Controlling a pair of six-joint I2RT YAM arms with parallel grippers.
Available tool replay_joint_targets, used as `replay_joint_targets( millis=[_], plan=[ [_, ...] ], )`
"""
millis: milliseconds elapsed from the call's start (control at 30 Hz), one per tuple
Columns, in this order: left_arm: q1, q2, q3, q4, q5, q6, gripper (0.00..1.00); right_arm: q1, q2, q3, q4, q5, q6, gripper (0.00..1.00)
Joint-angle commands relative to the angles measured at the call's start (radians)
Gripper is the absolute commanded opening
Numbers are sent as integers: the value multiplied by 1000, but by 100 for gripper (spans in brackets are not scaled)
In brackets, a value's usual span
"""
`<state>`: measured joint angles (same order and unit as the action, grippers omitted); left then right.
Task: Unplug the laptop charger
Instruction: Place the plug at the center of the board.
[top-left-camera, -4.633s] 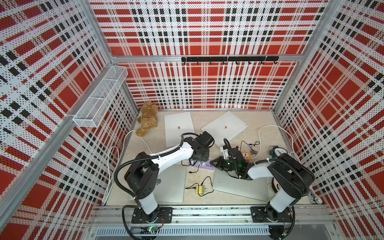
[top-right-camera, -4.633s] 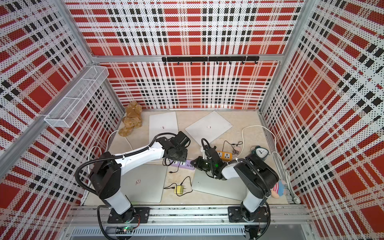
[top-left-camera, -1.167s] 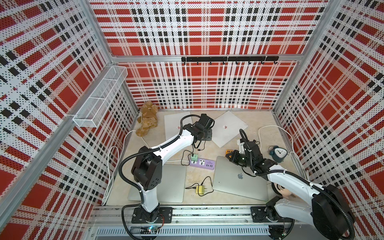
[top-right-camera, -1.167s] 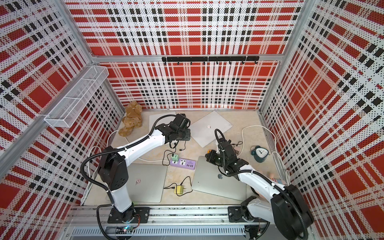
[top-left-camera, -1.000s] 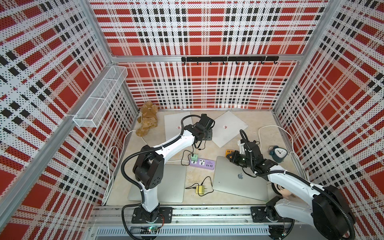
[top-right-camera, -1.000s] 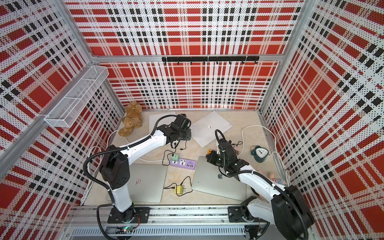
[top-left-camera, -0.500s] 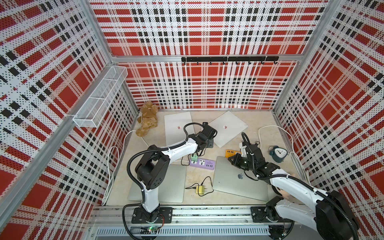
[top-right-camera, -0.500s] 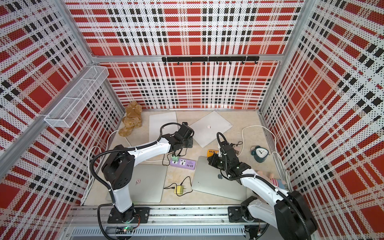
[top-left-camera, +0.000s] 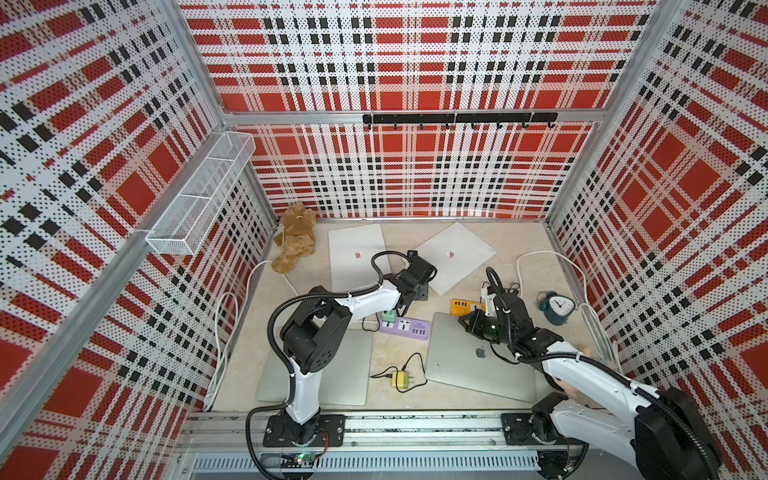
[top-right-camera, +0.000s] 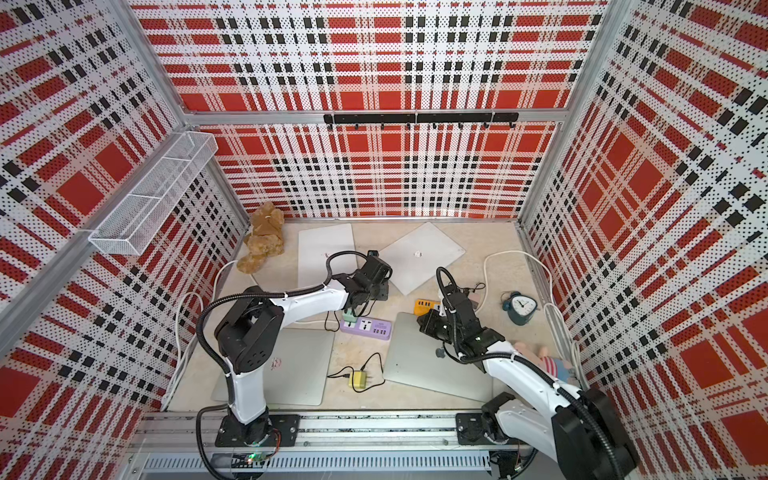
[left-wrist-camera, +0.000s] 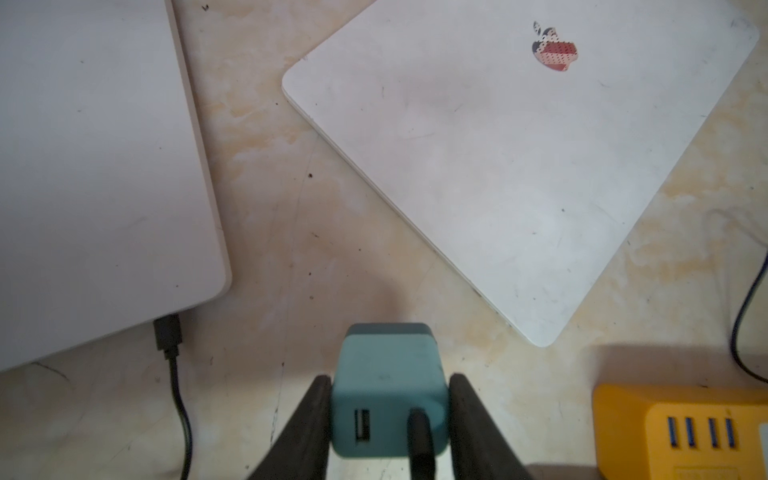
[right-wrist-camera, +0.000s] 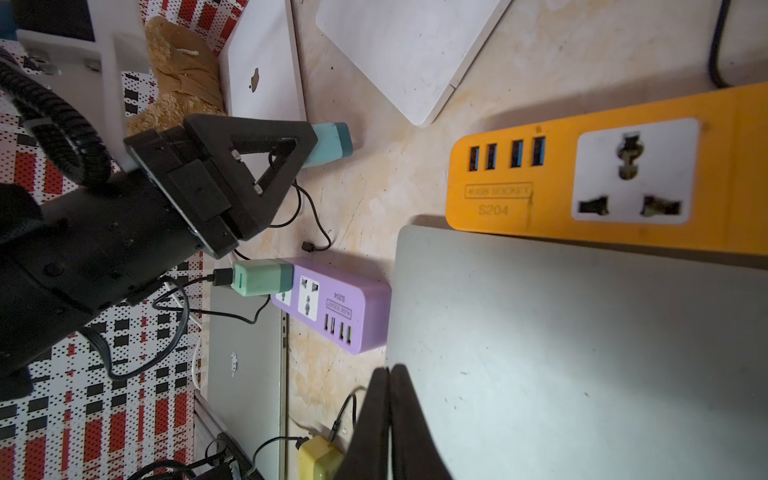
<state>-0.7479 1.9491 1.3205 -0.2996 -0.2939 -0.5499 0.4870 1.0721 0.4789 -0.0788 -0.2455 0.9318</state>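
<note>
My left gripper (left-wrist-camera: 390, 380) is shut on a teal charger block (left-wrist-camera: 388, 365) with a black cable in one of its ports. It hangs just above the table between two closed white laptops (left-wrist-camera: 83, 166) (left-wrist-camera: 519, 166), clear of any socket. The right wrist view shows the same block (right-wrist-camera: 332, 143) sticking out past the left fingers. A black cable plug (left-wrist-camera: 168, 336) sits in the edge of one white laptop. In both top views the left gripper (top-left-camera: 419, 286) (top-right-camera: 380, 291) covers the block. My right gripper (right-wrist-camera: 390, 370) (top-left-camera: 467, 322) is shut and empty over a grey laptop's corner (right-wrist-camera: 540, 353).
An orange power strip (top-left-camera: 467, 306) (right-wrist-camera: 602, 174) lies beside the grey laptop. A purple strip (top-left-camera: 405, 328) carries a mint charger (right-wrist-camera: 257, 277). A yellow charger (top-left-camera: 401, 380) lies loose near the front. A second grey laptop (top-left-camera: 332, 370), a plush bear (top-left-camera: 295, 241) and a clock (top-left-camera: 557, 307) are also here.
My left gripper has carried the teal charger from above the purple strip toward the white laptops and lower, still shut on it. The right arm has risen and moved to the right.
</note>
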Motion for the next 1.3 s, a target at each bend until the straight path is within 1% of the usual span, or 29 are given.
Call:
replay_joint_targets(
  millis=[0,467,833,967,1267],
  plan=[
    [-16,19,-21,27,-16,-10,24,-12,-17,-4,0,14,-8,8],
    [-53,17,-127,66,-21,-47,25,-14,-9,-9,16,9,-6,8],
    [-55,51,-114,56,12,-47,26,-13,-9,-8,18,8,-7,8],
    [-56,66,-101,45,11,-42,27,-13,-15,-11,15,11,-7,8],
    [-59,45,-81,22,-3,-33,37,-14,-7,-5,19,9,-5,8]
  ],
)
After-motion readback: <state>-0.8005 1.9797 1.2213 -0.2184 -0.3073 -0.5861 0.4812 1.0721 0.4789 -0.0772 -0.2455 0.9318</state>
